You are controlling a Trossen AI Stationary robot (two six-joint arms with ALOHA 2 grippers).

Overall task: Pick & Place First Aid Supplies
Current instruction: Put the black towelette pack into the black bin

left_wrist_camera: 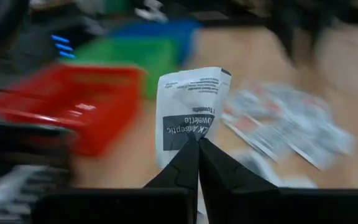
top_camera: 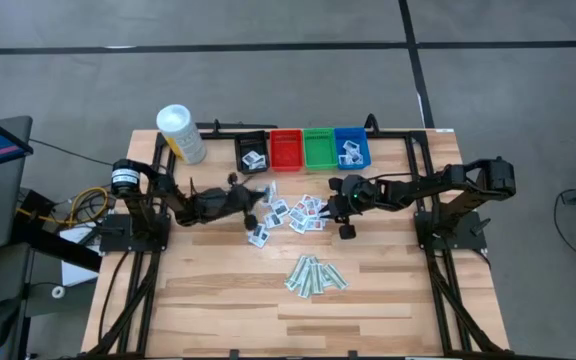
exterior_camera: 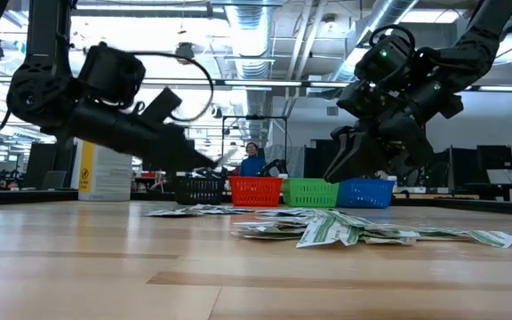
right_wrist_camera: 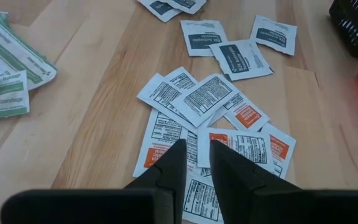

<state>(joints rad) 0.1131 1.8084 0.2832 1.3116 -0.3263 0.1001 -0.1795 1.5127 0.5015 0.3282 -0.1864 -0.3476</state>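
Several white first aid packets point(top_camera: 298, 212) with dark or orange print lie scattered flat on the wooden table's middle, and pale-green wrapped strips point(top_camera: 313, 275) lie in a heap nearer the front. My left gripper point(left_wrist_camera: 197, 149) comes from the table's left and is shut on one white packet point(left_wrist_camera: 188, 106) with dark print, near the black bin point(top_camera: 251, 150). My right gripper point(right_wrist_camera: 194, 155) hovers over the orange-printed packets point(right_wrist_camera: 247, 146). Its fingers stand a narrow gap apart with nothing between them. My left gripper pinches the white packet between its two fingertips at one edge point(left_wrist_camera: 191, 138). The fingers come almost level from the table's left. The packet sticks out beyond the fingertips, slightly crumpled, lifted clear of the table point(exterior_camera: 226, 159).
Black, red point(top_camera: 286, 150), green point(top_camera: 319, 148) and blue point(top_camera: 352, 147) bins stand in a row at the far edge; the black and blue ones hold packets. A white canister point(top_camera: 181, 133) stands at the far left. Bare wood lies at the near left.
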